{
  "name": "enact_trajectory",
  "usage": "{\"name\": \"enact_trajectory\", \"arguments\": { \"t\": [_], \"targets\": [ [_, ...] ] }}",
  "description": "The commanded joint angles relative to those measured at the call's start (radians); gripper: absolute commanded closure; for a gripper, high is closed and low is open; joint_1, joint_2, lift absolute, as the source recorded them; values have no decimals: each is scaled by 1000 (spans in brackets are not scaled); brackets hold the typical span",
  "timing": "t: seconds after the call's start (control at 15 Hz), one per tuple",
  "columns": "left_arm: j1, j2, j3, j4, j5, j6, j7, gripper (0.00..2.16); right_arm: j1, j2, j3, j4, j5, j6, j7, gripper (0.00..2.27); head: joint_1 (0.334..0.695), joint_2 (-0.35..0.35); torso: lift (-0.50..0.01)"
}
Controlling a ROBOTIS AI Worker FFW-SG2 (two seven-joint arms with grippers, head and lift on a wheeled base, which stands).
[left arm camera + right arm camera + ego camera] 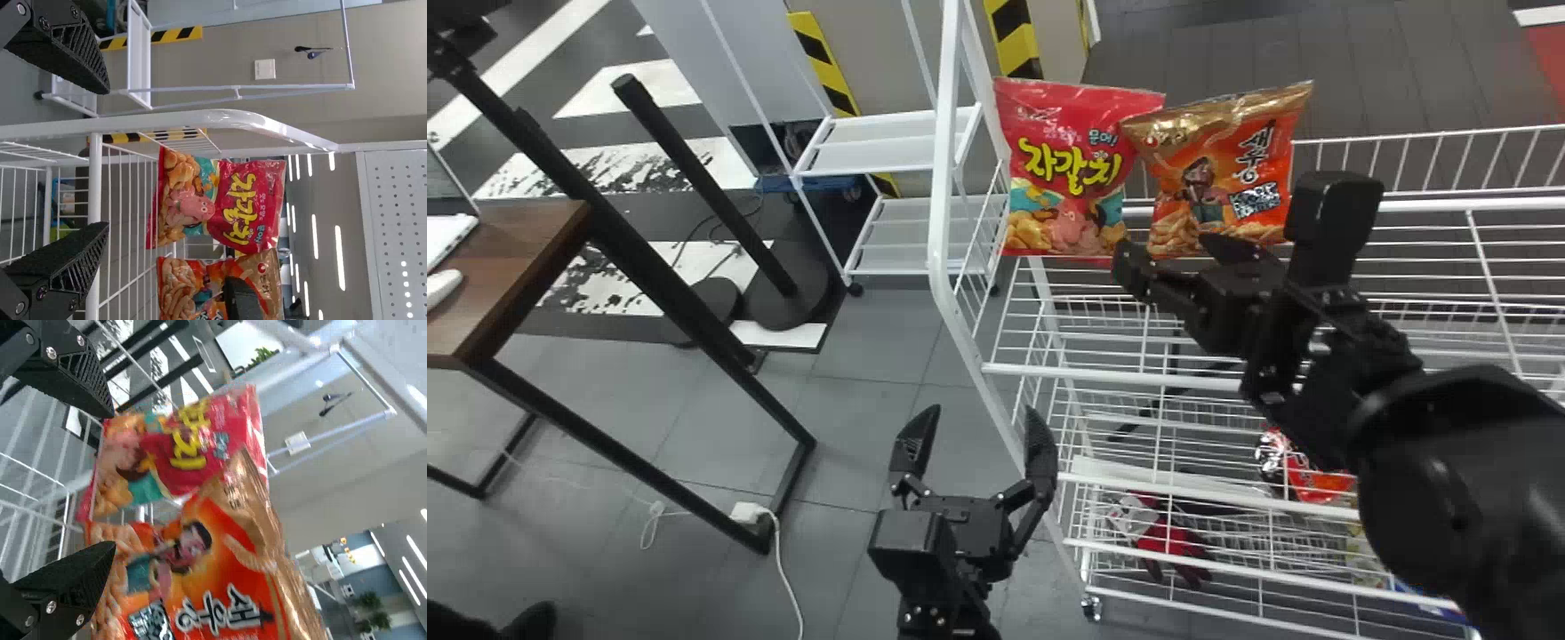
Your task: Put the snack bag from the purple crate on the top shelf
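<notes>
In the head view my right gripper (1170, 251) is open at the lower edge of the orange snack bag (1218, 173), which stands upright on the top shelf (1085, 375). A red snack bag (1063, 169) stands beside it on the left, their edges overlapping. The right wrist view shows the orange bag (193, 573) just past the spread fingers of my right gripper (112, 480). My left gripper (983, 411) stays low by the rack's left end, open and holding nothing; in its wrist view, the left gripper (108, 159) faces both bags, the red one (220, 200) and the orange one (180, 287).
The white wire rack's left post (941, 178) rises between the left gripper and the bags. Lower shelves hold a red packet (1316, 480) and a red item (1169, 538). A wooden table (507, 258) stands at the left, with a white cart (898, 142) behind.
</notes>
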Motion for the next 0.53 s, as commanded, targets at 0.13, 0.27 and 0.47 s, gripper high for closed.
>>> {"name": "enact_trajectory", "arguments": {
  "t": [0.13,0.27,0.47],
  "targets": [
    [7,5,-2,-30,-3,25,-4,107,177,-40,-51,-276,101,104,-42,151,695,350,-1],
    [7,5,-5,-44,-8,49,-9,107,266,-114,-120,-351,160,101,-45,140,695,350,-1],
    [9,5,-14,-61,-16,64,-4,107,418,-164,-237,-424,221,74,-28,134,695,256,-1]
  ]
}}
